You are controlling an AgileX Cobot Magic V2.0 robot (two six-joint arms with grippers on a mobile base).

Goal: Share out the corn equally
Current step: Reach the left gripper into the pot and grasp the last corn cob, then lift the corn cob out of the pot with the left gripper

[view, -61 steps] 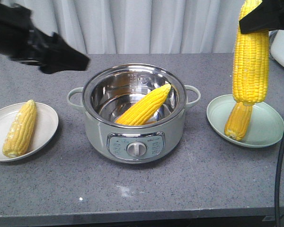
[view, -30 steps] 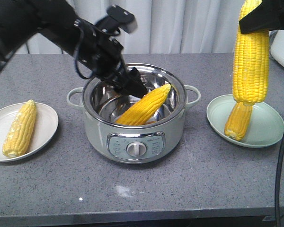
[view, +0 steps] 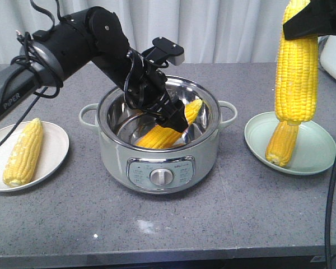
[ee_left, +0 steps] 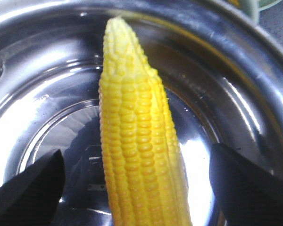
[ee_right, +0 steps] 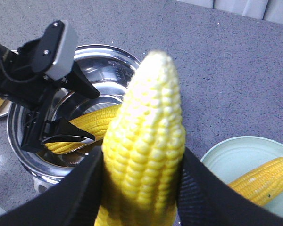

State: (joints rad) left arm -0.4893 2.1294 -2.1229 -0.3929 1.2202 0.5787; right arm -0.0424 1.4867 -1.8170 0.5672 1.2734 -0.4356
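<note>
A steel pot [view: 115,147] stands mid-table with one corn cob [view: 157,136] leaning inside it. My left gripper [view: 178,121] reaches into the pot and is open. In the left wrist view its fingers [ee_left: 28,193] stand on either side of that cob [ee_left: 134,141], with gaps on both sides. My right gripper [view: 311,22] is shut on a second cob [view: 295,67], held upright above the green plate [view: 316,148]. A third cob [view: 281,143] lies on that plate. Another cob [view: 23,151] lies on the white plate [view: 53,148] at the left.
The pot has side handles [view: 88,115] and a front control knob [view: 161,176]. A black cable [view: 331,196] hangs down the right edge. A white object [view: 335,56] sits at the far right. Curtains hang behind the grey table [view: 173,224].
My left arm has swung from the upper left down into the pot, its open fingers now straddling the cob there. The right arm and its held cob have not moved.
</note>
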